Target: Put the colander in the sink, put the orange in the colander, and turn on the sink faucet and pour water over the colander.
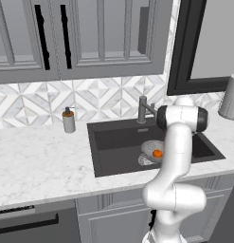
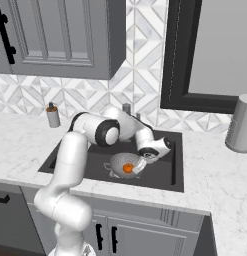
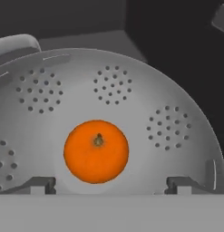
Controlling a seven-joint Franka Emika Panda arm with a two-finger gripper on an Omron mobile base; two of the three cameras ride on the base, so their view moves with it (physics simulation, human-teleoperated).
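Observation:
The silver perforated colander [image 3: 131, 104] stands in the dark sink [image 1: 113, 142], right of its middle. The orange [image 3: 96, 151] lies on the colander's floor, stem up. My gripper [image 3: 111, 186] hovers just above it, open, with its two fingertips [image 3: 41, 185] spread wider than the fruit and clear of it. In the right base view the gripper [image 2: 140, 165] hangs at the right rim of the colander [image 2: 117, 162], beside the orange [image 2: 128, 169]. The left base view shows the colander [image 1: 149, 148] and the orange [image 1: 157, 153] partly behind my arm. The sink faucet [image 1: 143, 109] stands at the back rim; no water runs.
A soap dispenser [image 1: 68, 120] stands on the marble counter left of the sink. A grey canister [image 2: 240, 125] sits on the counter at the far right. A dark window frame [image 2: 175, 55] rises behind the sink, with cabinets above on the left.

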